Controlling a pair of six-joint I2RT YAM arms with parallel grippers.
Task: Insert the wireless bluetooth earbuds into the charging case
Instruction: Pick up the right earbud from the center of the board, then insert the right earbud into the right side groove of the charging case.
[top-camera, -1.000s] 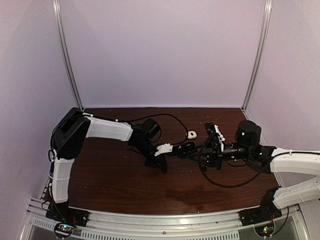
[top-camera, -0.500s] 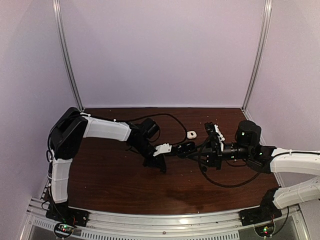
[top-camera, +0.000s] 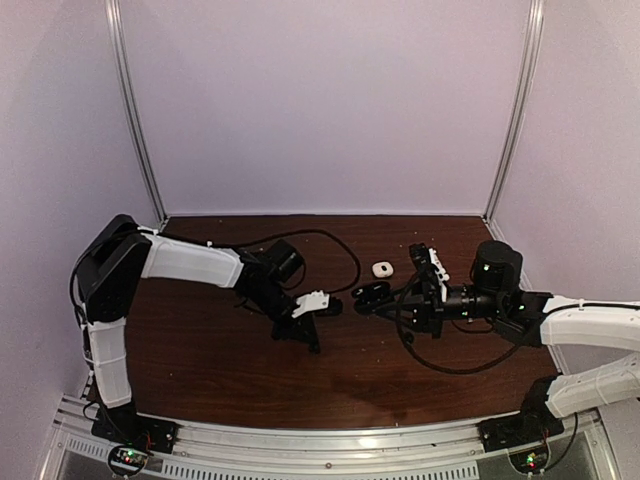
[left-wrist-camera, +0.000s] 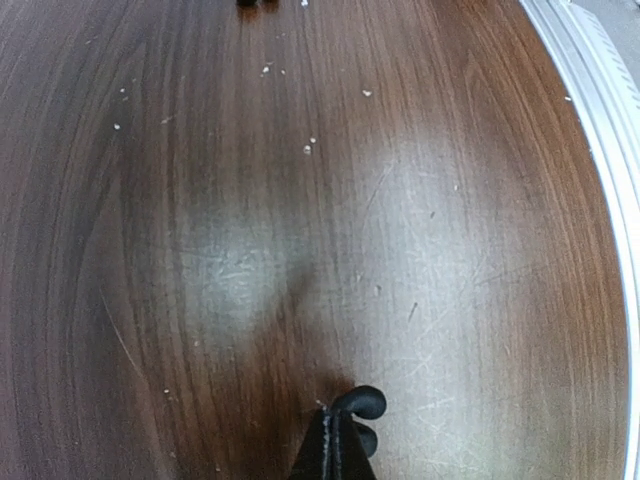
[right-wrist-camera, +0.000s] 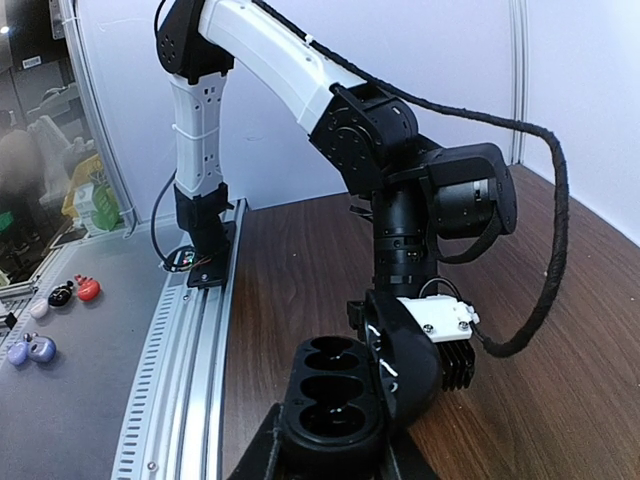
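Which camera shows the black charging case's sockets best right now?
Right wrist: the black charging case sits close and open, sockets plain. Top external shows it only as a small dark shape; left wrist shows nothing clear of it.

Blk earbud: small, rounded, glossy, pinched at tips of left gripper, btm centre of left wrist view. Blk charging case: lid open, wells facing up, clamped in right gripper, btm centre of right wrist view.

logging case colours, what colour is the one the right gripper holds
Black; the charging case shows best in the right wrist view.
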